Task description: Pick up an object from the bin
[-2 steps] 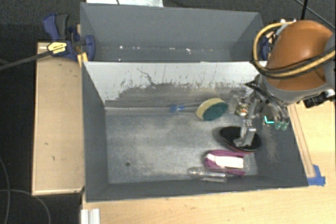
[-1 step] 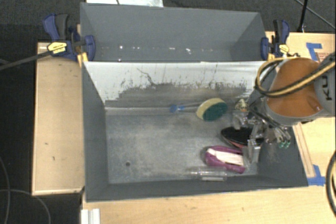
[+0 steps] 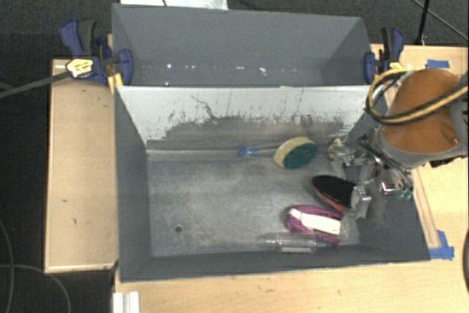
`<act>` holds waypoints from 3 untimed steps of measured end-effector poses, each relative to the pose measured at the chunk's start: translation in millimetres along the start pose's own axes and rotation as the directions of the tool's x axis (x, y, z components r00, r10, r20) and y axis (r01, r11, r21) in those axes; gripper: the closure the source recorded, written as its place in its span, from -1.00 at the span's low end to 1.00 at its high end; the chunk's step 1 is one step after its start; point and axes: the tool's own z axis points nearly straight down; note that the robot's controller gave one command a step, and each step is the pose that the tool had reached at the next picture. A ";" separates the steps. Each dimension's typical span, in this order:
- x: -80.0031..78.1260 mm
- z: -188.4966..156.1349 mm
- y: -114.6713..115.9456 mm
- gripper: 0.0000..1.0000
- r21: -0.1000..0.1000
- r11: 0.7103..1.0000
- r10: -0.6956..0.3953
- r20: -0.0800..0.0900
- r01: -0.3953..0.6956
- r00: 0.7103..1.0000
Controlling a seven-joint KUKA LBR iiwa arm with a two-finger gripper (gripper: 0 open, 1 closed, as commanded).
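Jaws hang low at the right end of the bin, close above its floor, but their metal parts run together with the wrist hardware, and I cannot tell whether they are apart or together. Nothing can be seen between them.

Grey metal bin (image 3: 220, 179): its floor is mostly bare, scuffed along the far wall, and all the loose things lie in its right half.

Robot arm (image 3: 421, 113) comes in over the right rim, its wrist under an orange cover that is cut off at the picture's edge, with looped cables (image 3: 381, 88) on top.

A dish brush (image 3: 297, 152) lies near the far wall, its round cream and green head toward the arm and a thin bluish handle pointing left.

A black oval thing (image 3: 332, 190) with a red edge lies just beside the jaws, on their left; its right end is hidden behind them.

A purple and white thing (image 3: 315, 221) lies just in front of it.

A clear, slender thing (image 3: 293, 242), hard to make out, lies against the near wall.
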 end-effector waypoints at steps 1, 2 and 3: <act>-4.8 1.7 -18.5 -1.00 0.001 0.996 0.087 -0.001 -0.087 0.996; -11.4 32.0 -15.3 -1.00 0.001 0.984 0.176 -0.010 -0.176 0.984; -11.8 31.2 -15.5 -1.00 0.001 0.985 0.173 -0.009 -0.173 0.985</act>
